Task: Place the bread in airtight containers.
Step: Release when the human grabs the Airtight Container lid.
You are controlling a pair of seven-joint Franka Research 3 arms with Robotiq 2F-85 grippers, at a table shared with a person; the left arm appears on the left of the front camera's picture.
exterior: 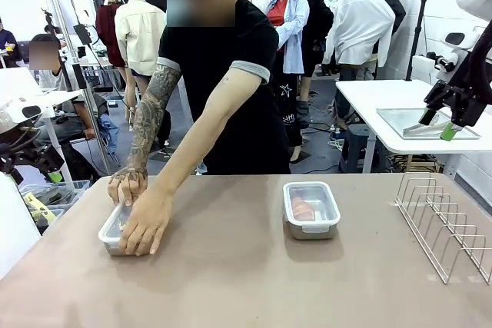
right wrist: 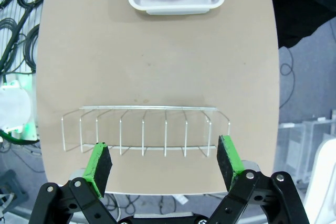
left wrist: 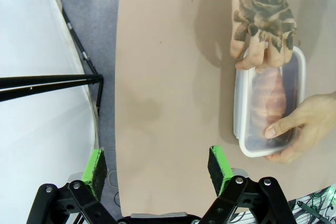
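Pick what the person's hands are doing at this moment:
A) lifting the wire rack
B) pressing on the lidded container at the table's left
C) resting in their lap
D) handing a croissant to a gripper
B: both hands lie on the lidded container, with a croissant visible through the lid.

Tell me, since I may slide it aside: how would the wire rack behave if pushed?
The wire rack is thin open wire, so probably light and quick to skid on the smooth table. Its upright loops may snag a finger, and a high push might tip it. It looks rigid, not floppy.
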